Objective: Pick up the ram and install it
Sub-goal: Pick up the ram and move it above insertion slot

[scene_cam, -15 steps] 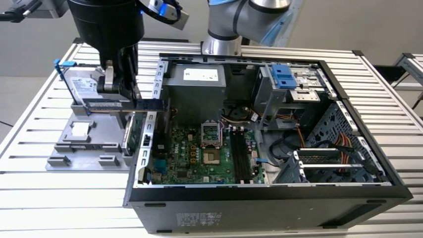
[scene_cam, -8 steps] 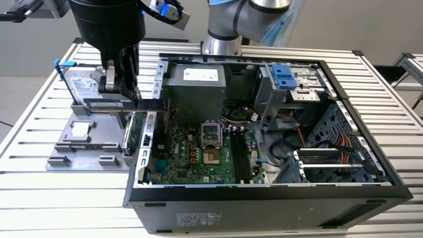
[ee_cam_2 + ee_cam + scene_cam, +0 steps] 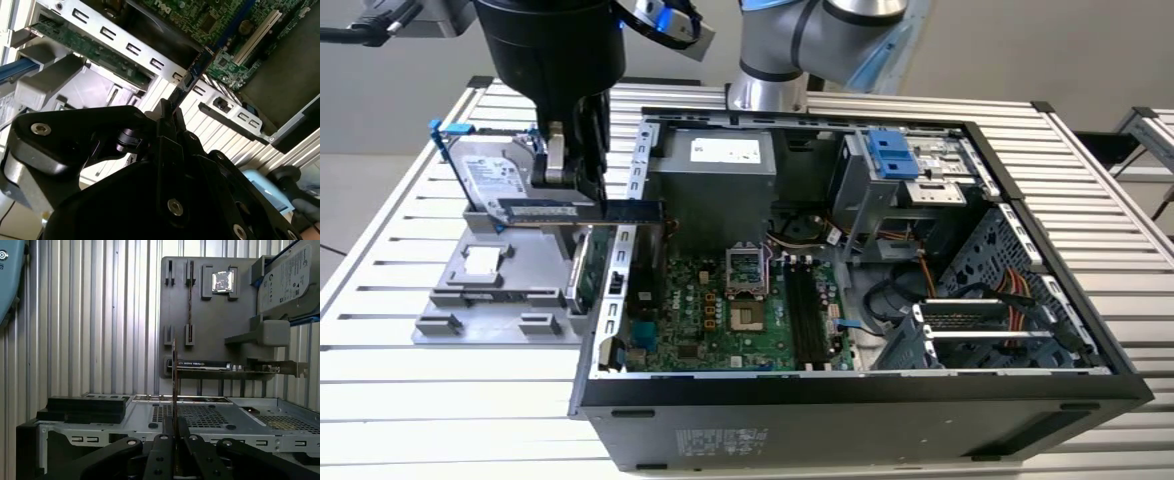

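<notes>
My gripper (image 3: 568,192) is shut on the ram (image 3: 587,211), a long thin dark green stick held level on its edge. It hangs over the gap between the grey parts holder (image 3: 494,300) and the left wall of the open computer case (image 3: 630,170). In both wrist views the ram (image 3: 192,75) (image 3: 174,375) shows edge-on, sticking out from between the closed fingers (image 3: 167,125) (image 3: 165,440). The dark memory slots (image 3: 807,312) lie on the motherboard inside the case, to the exterior view's right of the held ram.
The parts holder (image 3: 200,315) carries a silver hard drive in a blue frame (image 3: 494,170) (image 3: 287,277), a processor chip (image 3: 480,262) (image 3: 221,281) and a green expansion card (image 3: 594,270) (image 3: 225,365). The case holds a power supply (image 3: 714,170), drive cages (image 3: 907,165) and cables (image 3: 961,290).
</notes>
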